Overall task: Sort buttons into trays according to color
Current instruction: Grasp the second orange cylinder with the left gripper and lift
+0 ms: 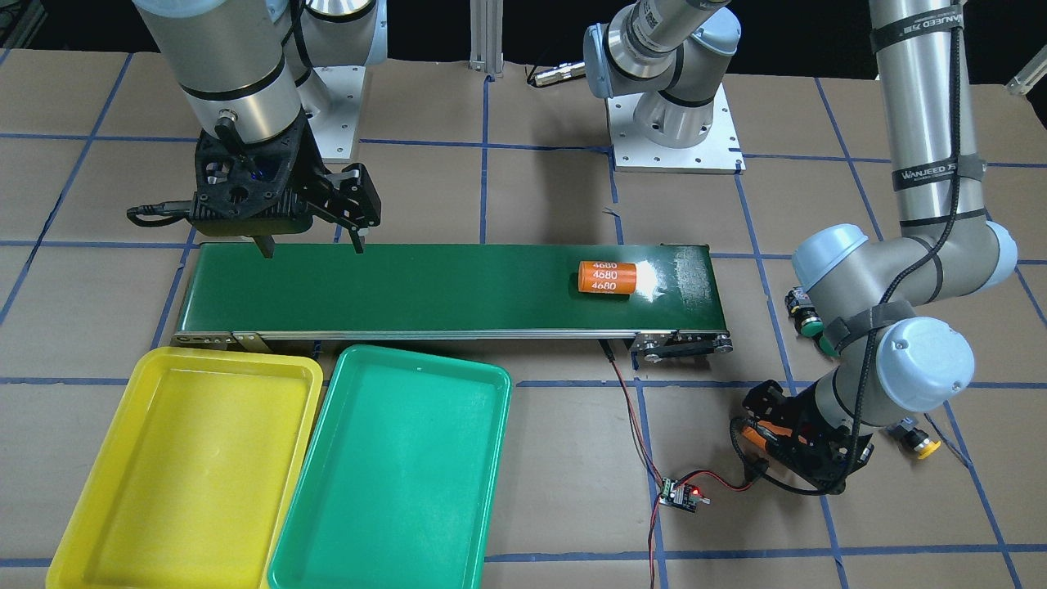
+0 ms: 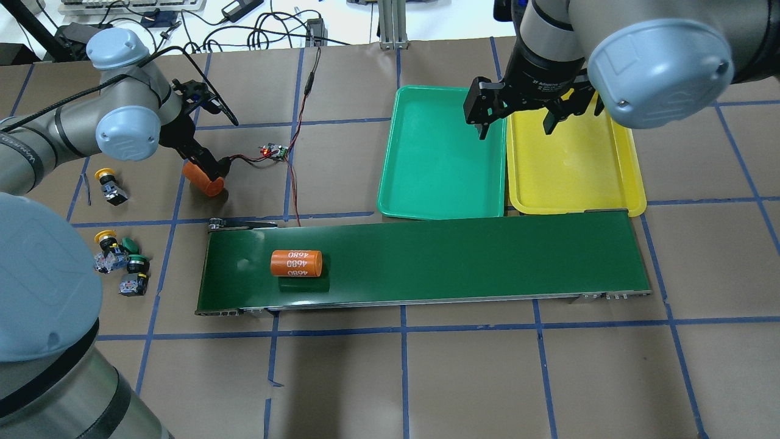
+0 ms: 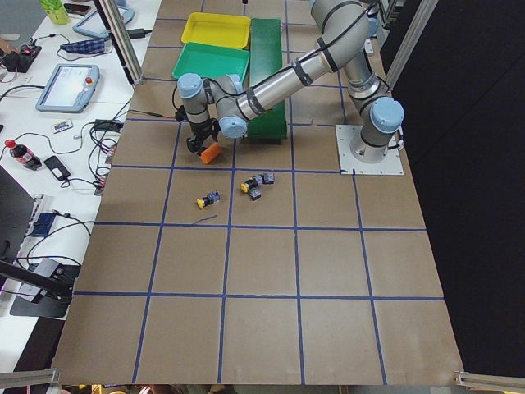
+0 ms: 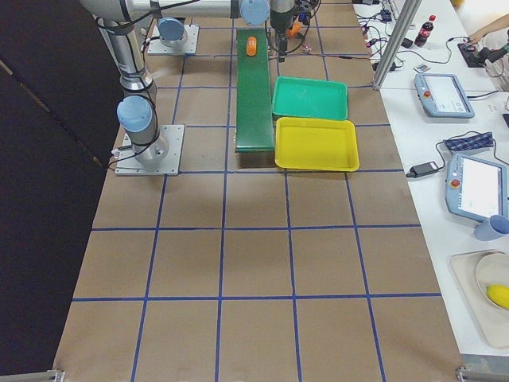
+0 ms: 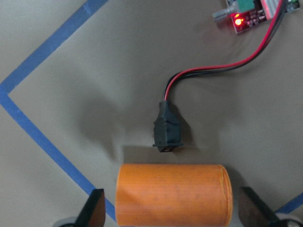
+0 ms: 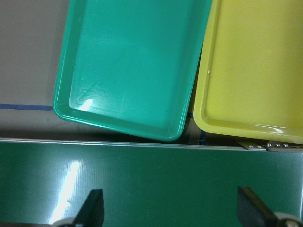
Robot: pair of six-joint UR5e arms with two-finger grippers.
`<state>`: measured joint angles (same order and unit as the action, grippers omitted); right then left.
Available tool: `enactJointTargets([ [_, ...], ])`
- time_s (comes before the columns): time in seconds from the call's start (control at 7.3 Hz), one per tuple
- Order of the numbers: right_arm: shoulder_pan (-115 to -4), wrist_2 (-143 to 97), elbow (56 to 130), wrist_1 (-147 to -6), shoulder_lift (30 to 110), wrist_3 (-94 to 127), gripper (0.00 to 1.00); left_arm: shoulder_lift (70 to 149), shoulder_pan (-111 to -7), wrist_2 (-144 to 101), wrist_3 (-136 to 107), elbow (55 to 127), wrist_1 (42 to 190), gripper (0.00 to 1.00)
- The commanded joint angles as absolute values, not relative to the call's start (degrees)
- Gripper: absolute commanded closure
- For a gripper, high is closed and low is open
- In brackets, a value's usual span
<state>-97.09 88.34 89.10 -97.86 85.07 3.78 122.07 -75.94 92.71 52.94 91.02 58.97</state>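
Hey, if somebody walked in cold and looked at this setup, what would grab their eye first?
Probably the bright yellow tray and green tray, side by side and empty along the dark green conveyor belt. Next, the orange cylinder lying on that belt, and a second orange cylinder inside the open left claw.

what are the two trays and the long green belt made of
Green tray and yellow tray: likely moulded plastic, glossy; their smooth rounded rims and floors catch bright glare. Belt: looks like a rubbery or PVC sheet, semi-gloss, with soft streaked highlights.
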Motion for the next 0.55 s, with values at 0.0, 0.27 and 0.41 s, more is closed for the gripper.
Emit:
enactJointTargets([
  [0.0,-97.1,88.3,89.1,-97.7,85.1,3.8,0.00,122.7,-75.9,92.6,52.8,91.5,59.0,0.01],
  [0.27,-97.1,88.3,89.1,-97.7,85.1,3.8,0.00,123.0,-75.9,92.6,52.8,91.8,58.8,0.01],
  [0.41,-97.1,88.3,89.1,-97.7,85.1,3.8,0.00,123.3,-75.9,92.7,52.9,91.9,58.8,0.01],
])
